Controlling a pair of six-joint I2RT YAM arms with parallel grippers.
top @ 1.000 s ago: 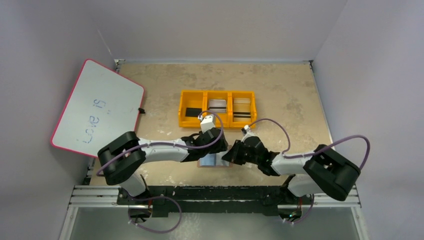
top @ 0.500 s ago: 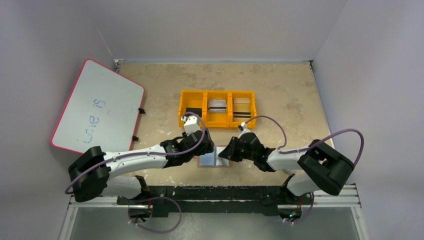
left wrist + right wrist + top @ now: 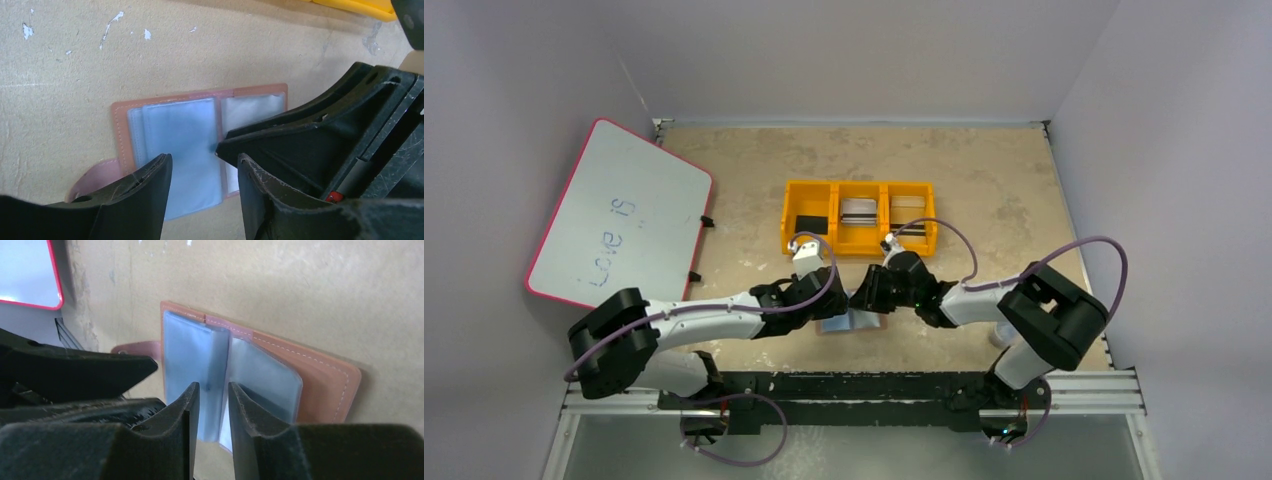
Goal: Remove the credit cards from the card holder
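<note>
The card holder (image 3: 852, 322) lies open on the near table between 2 empty grippers (left gripper (image 3: 202, 165) parted wide, right gripper (image 3: 212, 392) parted narrowly over the blue-grey sleeves (image 3: 187, 352)), so a pinch there may snag a sleeve and drag the unpinned holder.

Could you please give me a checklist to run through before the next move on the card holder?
1. Card holder open, flat on table: ok.
2. Left gripper open and empty: ok.
3. Right gripper narrowly open over the sleeves: ok.
4. Credit cards exposed for a pinch: cannot tell.
5. Clearance between the two grippers: cannot tell, they are very close.
</note>
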